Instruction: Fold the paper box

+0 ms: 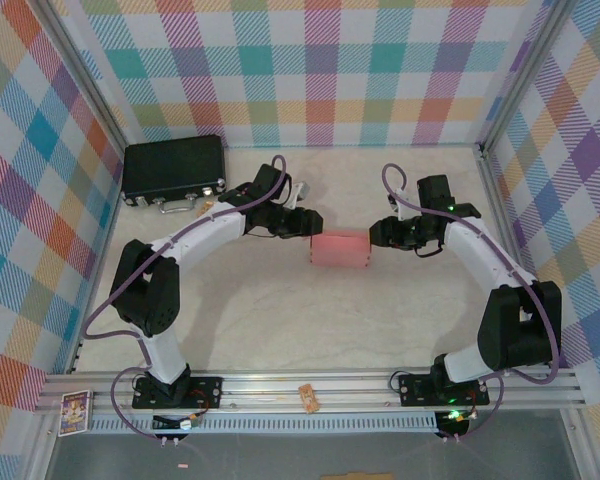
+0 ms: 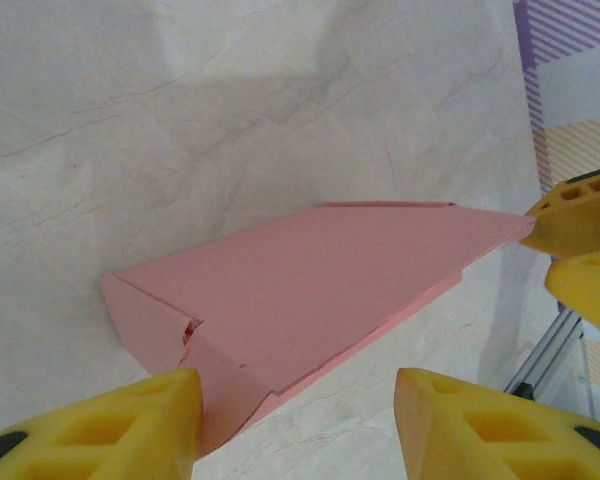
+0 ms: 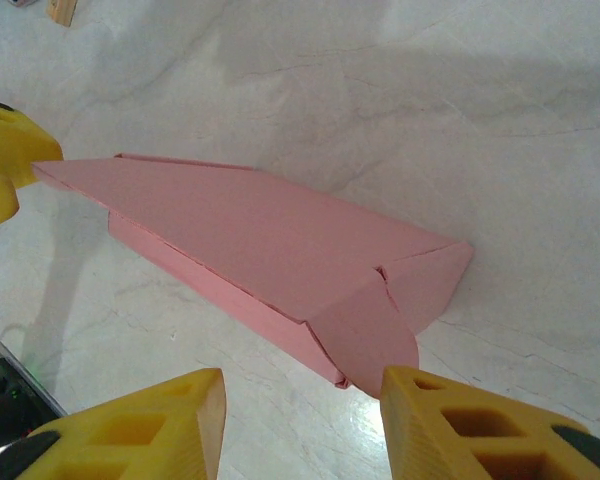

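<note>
The paper box (image 1: 338, 248) is a salmon-pink, folded-up rectangular shape with raised sides lying mid-table between both grippers. My left gripper (image 1: 305, 224) is at its left end. In the left wrist view the box (image 2: 310, 290) stretches away from me, and its near end flap lies against the left finger (image 2: 130, 425); the left gripper (image 2: 295, 400) is partly open at the box's end. My right gripper (image 1: 378, 236) is at the right end. In the right wrist view the rounded end flap of the box (image 3: 260, 235) touches the right finger (image 3: 480, 430), and the right gripper (image 3: 300, 395) is partly open.
A black hard case (image 1: 174, 168) with metal latches sits at the back left, behind the left arm. Plaid walls enclose the table on three sides. An aluminium rail (image 1: 310, 385) runs along the near edge, with a small wooden piece (image 1: 308, 398) on it.
</note>
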Controlling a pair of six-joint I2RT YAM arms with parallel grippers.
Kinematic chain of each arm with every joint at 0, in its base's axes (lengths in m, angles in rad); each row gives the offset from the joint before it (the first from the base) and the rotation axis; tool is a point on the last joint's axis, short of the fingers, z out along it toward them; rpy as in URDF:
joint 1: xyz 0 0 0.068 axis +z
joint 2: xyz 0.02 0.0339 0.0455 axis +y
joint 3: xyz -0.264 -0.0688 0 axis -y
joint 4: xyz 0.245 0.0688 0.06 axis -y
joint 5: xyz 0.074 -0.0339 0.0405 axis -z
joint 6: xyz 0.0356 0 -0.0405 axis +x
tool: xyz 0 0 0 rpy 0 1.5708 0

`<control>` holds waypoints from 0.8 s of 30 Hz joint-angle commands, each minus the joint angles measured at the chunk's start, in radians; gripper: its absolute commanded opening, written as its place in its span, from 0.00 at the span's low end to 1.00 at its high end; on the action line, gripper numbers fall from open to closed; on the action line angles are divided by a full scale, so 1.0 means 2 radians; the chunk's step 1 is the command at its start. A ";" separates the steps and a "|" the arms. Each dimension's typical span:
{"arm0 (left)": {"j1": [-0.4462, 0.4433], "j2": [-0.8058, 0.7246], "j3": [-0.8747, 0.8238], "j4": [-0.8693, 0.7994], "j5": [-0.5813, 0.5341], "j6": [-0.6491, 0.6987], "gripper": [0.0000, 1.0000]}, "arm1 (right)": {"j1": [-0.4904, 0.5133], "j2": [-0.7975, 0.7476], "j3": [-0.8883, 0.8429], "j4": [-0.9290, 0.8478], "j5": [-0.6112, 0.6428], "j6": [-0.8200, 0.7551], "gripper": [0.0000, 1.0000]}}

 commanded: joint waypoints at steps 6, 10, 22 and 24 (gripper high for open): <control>-0.001 0.004 0.005 0.009 0.006 -0.023 0.53 | 0.004 0.002 -0.002 -0.002 -0.006 0.008 0.45; -0.001 0.002 0.001 0.004 -0.001 -0.022 0.54 | 0.004 0.002 -0.005 0.000 -0.006 0.009 0.44; -0.002 -0.002 -0.006 -0.010 -0.012 -0.011 0.54 | 0.005 -0.002 -0.011 0.008 0.029 0.002 0.40; -0.002 -0.001 -0.006 -0.010 -0.012 -0.009 0.54 | 0.005 0.000 -0.012 0.011 0.029 0.000 0.37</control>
